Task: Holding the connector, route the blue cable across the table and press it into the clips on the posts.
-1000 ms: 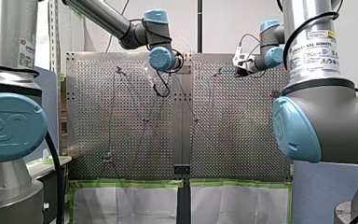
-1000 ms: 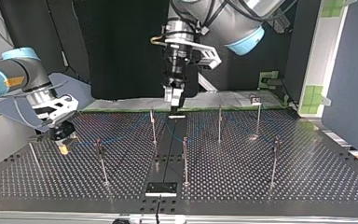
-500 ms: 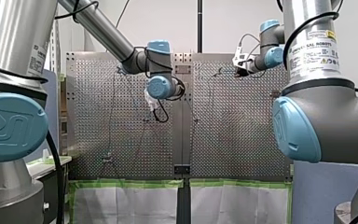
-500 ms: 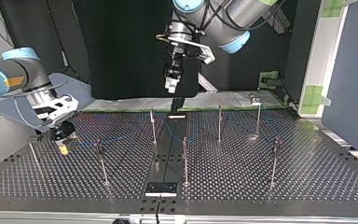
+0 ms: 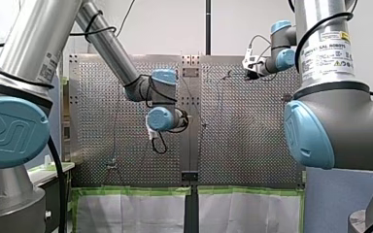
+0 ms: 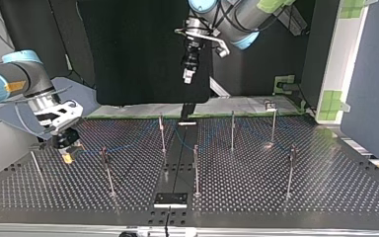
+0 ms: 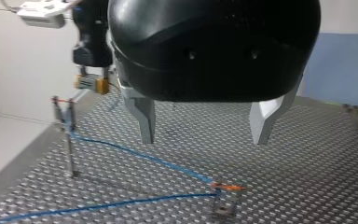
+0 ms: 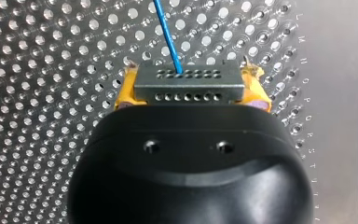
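R jaws: my right gripper (image 8: pixel 189 92) clamped, yellow pads each side of grey perforated metal connector (image 8: pixel 186 85). Thin blue cable (image 8: pixel 168 37) exits connector face over silver perforated table (image 8: pixel 37 70). L jaws: my left gripper (image 7: pixel 203 139) spread wide, nothing held (hangs well above table). Beneath it, cable runs btwn orange-tipped clips (image 7: pixel 227 187) atop two thin metal posts (image 7: pixel 69 154).

Silver arms (image 5: pixel 104 42), pale-blue joint caps (image 5: pixel 161 119), black cables (image 5: pixel 58 170), black-domed left hand (image 7: pixel 203 140), metal fingers (image 7: pixel 144 119).
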Tool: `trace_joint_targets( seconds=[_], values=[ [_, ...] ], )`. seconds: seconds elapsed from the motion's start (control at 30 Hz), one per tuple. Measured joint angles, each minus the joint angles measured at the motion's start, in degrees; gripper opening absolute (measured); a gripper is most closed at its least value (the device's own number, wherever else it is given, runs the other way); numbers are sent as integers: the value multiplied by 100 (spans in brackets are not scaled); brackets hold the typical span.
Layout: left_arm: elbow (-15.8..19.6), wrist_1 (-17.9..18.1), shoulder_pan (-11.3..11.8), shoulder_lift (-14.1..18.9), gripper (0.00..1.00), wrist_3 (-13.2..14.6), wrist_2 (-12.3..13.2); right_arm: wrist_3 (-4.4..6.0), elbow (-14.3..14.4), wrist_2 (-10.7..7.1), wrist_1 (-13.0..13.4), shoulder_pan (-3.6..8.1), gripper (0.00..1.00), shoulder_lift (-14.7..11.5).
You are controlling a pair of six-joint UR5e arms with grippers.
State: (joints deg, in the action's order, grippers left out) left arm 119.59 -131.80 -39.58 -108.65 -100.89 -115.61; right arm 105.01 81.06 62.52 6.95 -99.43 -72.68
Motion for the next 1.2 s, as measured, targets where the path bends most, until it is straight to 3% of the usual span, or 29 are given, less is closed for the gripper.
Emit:
trace_joint_targets(
  seconds=[0.27,0.87,1.2],
  values=[
    [381,382,0,-309,100,8,0,0,0,0,0,0,0,0],
    [1310,1312,1,-336,100,8,0,0,0,0,0,0,0,0],
    [1432,1434,1,-336,100,8,0,0,0,0,0,0,0,0]
  ],
)
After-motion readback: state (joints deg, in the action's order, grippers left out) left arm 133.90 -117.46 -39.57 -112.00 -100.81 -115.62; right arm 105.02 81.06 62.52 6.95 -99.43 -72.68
